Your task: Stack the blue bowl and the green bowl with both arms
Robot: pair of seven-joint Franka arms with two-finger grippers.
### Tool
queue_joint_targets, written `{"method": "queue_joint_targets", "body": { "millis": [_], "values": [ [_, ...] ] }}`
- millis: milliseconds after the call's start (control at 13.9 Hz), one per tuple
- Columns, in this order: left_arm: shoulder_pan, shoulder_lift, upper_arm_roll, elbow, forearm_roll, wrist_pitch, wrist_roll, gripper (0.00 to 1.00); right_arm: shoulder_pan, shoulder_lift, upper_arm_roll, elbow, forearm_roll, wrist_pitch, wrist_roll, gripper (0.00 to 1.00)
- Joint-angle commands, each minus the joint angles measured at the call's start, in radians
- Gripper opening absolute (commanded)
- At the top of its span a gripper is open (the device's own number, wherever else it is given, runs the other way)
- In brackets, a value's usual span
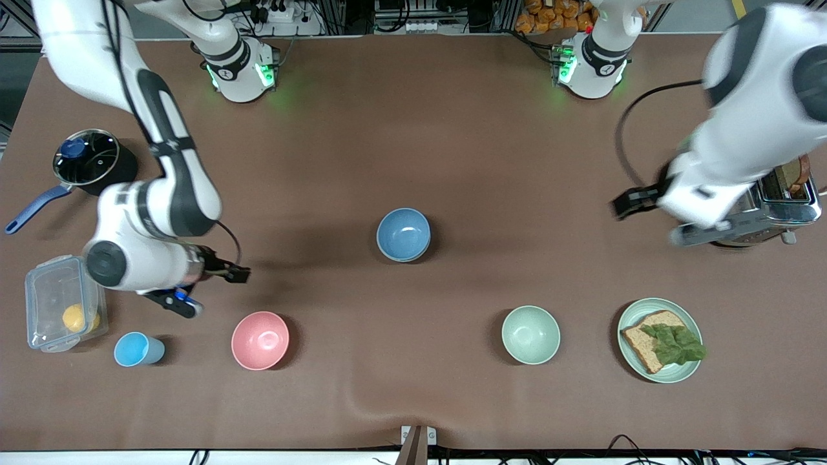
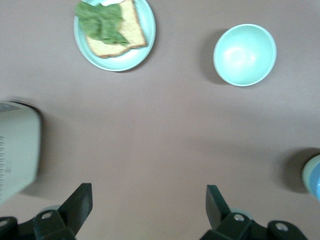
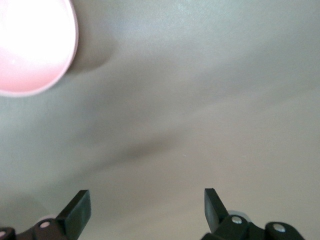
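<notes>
Blue bowl (image 1: 403, 233): it is found in the middle of the table, the right way up. It is not touched by any gripper.
Green bowl (image 2: 306, 175): only a pale green rim is seen, right around the blue bowl, in the left wrist view. The blue bowl seems to be set inside it. How deep it sits cannot be told.
Left gripper (image 2: 150, 202): its fingers are spread wide and nothing is held. It is hung over bare table just beside the toaster (image 1: 775, 205), at the left arm's end. It is kept well apart from the two bowls.
Right gripper (image 3: 147, 205): its fingers are spread wide too, and nothing is held. It is hung over bare table near the pink bowl (image 1: 260, 340), at the right arm's end.
Mint bowl (image 1: 530, 334): a paler green bowl is placed nearer to the front camera than the blue bowl, toward the left arm's end.
Plate (image 1: 630, 320): bread and a green leaf are laid on it. It is set beside the mint bowl.
Small blue cup (image 1: 137, 349): it is placed beside the pink bowl.
Clear box (image 1: 45, 284): something yellow is kept inside. It is set near the cup.
Pot (image 1: 87, 161): it is covered by a glass lid, at the right arm's end.
</notes>
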Motion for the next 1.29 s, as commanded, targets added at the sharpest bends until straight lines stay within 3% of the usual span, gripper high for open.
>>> {"method": "queue_joint_targets", "body": {
  "millis": [0, 72, 216, 503, 1007, 1222],
  "values": [
    [0.04, -0.055, -0.015, -0.037, -0.004, -0.022, 0.079, 1.0, -0.018, -0.224, 0.022, -0.206, -0.029, 0.017, -0.179, 1.0],
    [0.028, -0.069, -0.003, -0.039, -0.006, -0.031, 0.093, 1.0, -0.024, -0.303, 0.022, -0.254, -0.029, 0.017, -0.239, 1.0],
    [-0.06, -0.075, 0.101, -0.039, -0.01, -0.041, 0.114, 1.0, -0.025, -0.414, 0.02, -0.271, -0.034, -0.004, -0.32, 1.0],
    [-0.099, -0.126, 0.183, -0.06, -0.05, -0.044, 0.191, 1.0, -0.067, -0.506, 0.017, -0.235, -0.1, -0.013, -0.484, 1.0],
    [-0.118, -0.138, 0.186, -0.045, -0.055, -0.067, 0.202, 1.0, -0.11, -0.511, 0.022, -0.051, -0.101, -0.255, -0.52, 1.0],
    [-0.116, -0.157, 0.188, -0.045, -0.087, -0.084, 0.202, 1.0, -0.102, -0.505, 0.025, 0.058, -0.101, -0.354, -0.419, 1.0]
  ]
}}
